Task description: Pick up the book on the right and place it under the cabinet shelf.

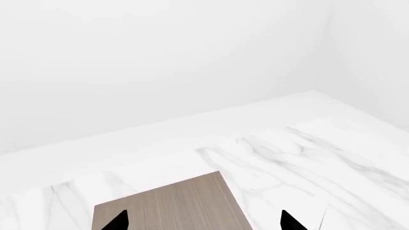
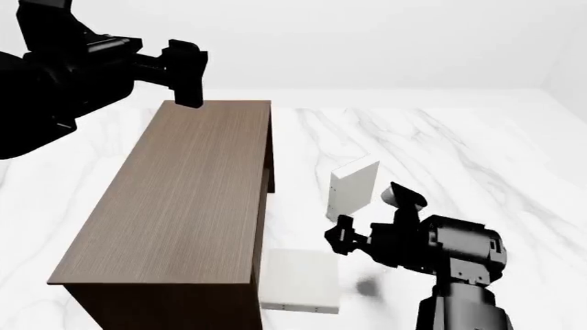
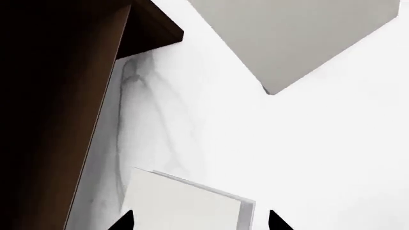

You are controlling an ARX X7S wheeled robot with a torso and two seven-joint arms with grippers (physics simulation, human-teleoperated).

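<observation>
The book (image 2: 301,280) is thin and pale grey-white. It lies flat on the marble floor beside the near right corner of the cabinet shelf (image 2: 183,192), a long dark brown wood box. My right gripper (image 2: 337,237) hovers just above and beyond the book, open and empty. In the right wrist view the book (image 3: 185,203) shows between the spread fingertips of the right gripper (image 3: 201,223), with the cabinet shelf (image 3: 57,96) to one side. My left gripper (image 2: 188,75) hangs open over the far end of the cabinet top (image 1: 179,206), holding nothing (image 1: 204,221).
A second, blockier white book (image 2: 353,187) stands upright on the floor right of the cabinet, and also shows in the right wrist view (image 3: 294,38). White marble floor (image 2: 458,151) spreads to the right, with white walls behind.
</observation>
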